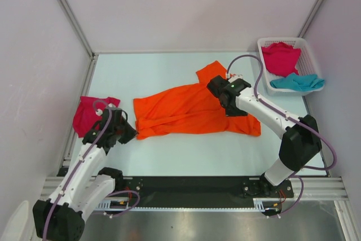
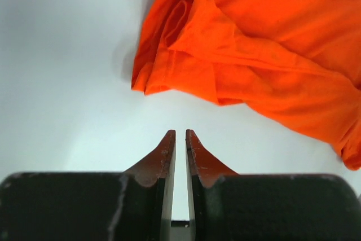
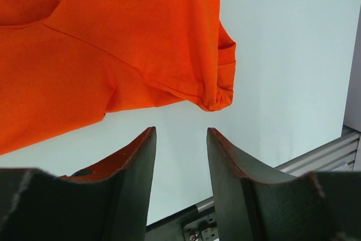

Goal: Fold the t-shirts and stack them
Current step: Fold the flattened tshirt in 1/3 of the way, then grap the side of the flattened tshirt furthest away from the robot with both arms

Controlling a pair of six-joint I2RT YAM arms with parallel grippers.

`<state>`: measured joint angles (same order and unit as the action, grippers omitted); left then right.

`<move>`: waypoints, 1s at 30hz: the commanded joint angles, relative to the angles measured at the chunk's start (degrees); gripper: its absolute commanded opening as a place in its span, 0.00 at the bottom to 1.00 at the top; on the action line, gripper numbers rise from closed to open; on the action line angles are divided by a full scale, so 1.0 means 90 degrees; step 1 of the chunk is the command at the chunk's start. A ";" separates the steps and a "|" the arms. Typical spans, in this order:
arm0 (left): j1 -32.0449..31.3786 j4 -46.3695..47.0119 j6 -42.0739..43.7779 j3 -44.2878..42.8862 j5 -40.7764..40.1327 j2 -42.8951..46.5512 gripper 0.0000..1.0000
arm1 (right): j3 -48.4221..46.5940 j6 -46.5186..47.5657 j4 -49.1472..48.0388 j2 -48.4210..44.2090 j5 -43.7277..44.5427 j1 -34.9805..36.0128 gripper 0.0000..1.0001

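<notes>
Orange t-shirt point(image 1: 192, 114) lies mid-table point(image 1: 169, 66), only partly flat. Its left end is bunched in folds and one sleeve points toward the far edge.

Folded magenta t-shirt point(image 1: 89, 114) sits at the left edge, probably the start of the stack. White basket point(image 1: 282, 40) in the far right corner holds a loose magenta t-shirt point(image 1: 280, 57) and a teal t-shirt point(image 1: 296, 82).

Left gripper point(image 2: 180, 132): fingers almost pressed together with nothing between them, low over bare table just beside the bunched end. Right gripper point(image 3: 180, 131): fingers spread and empty, above the shirt's right part near a sleeve hem.

Step, as judged: flattening the orange shirt before its first fold. The basket shirts are not yet begun.

Next move calls for the left fingers to part and pinch the bunched corner while the right takes the hem, then both draw apart. The risk is catching several layers at once.
</notes>
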<state>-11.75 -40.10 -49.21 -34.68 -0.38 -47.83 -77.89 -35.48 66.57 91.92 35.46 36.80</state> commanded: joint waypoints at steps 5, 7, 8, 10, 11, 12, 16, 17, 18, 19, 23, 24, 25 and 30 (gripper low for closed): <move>0.0055 -0.0252 -0.0137 0.0289 0.0413 0.0433 0.22 | -0.0339 0.0124 -0.0344 0.0001 -0.0092 -0.0065 0.48; 0.0055 -0.0019 -0.0128 -0.0022 0.0696 0.0083 0.24 | -0.0583 0.0348 -0.0608 0.0225 -0.0364 -0.0268 0.49; 0.0055 0.0224 -0.0118 -0.0140 0.0697 -0.0035 0.28 | -0.0729 0.0397 -0.0773 0.0313 -0.0530 -0.0367 0.50; 0.0055 0.0469 0.0105 -0.0568 0.0454 -0.0570 0.35 | -0.1177 0.0601 -0.0969 0.0596 -0.0930 -0.0572 0.50; 0.0075 0.0732 0.0252 -0.0735 0.0433 -0.0844 0.43 | -0.1325 0.0680 -0.1202 0.0704 -0.1078 -0.0776 0.51; 0.0162 0.0812 0.0678 -0.0969 0.0723 -0.1534 0.46 | -0.1510 0.0758 -0.1330 0.0792 -0.1446 -0.0894 0.52; 0.0231 0.0861 0.1599 -0.2578 0.1077 -0.2984 0.60 | -0.2214 0.1003 -0.1965 0.1416 -0.3125 -0.1743 0.53; 0.0279 0.0803 0.1697 -0.2805 0.1107 -0.3208 0.61 | -0.2331 0.0965 -0.2343 0.1495 -0.3594 -0.2102 0.53; 0.0396 0.0783 0.1795 -0.3001 0.1175 -0.3549 0.62 | -0.2332 0.0868 -0.2570 0.1573 -0.4556 -0.2348 0.54; 0.0465 0.0822 0.1806 -0.3254 0.1417 -0.3688 0.68 | -0.2323 0.0751 -0.3075 0.1632 -0.5020 -0.2553 0.54; 0.0885 0.0891 0.1806 -0.3705 0.2024 -0.4352 0.70 | -0.2526 0.0271 -0.3744 0.2429 -0.5971 -0.3228 0.57; 0.1001 0.0900 0.1806 -0.3744 0.2112 -0.4508 0.71 | -0.2934 0.0319 -0.3695 0.2607 -0.6010 -0.3345 0.57; 0.1051 0.0910 0.1806 -0.3812 0.2171 -0.4558 0.71 | -0.3141 0.0397 -0.3521 0.2822 -0.5991 -0.3385 0.57; 0.1149 0.0881 0.1903 -0.3833 0.2181 -0.4548 0.73 | -0.4342 0.0652 -0.3022 0.4080 -0.5766 -0.3561 0.57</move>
<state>-1.93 -32.51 -34.35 -66.87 16.23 -89.45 -109.06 -31.22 37.85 122.52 -12.56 4.67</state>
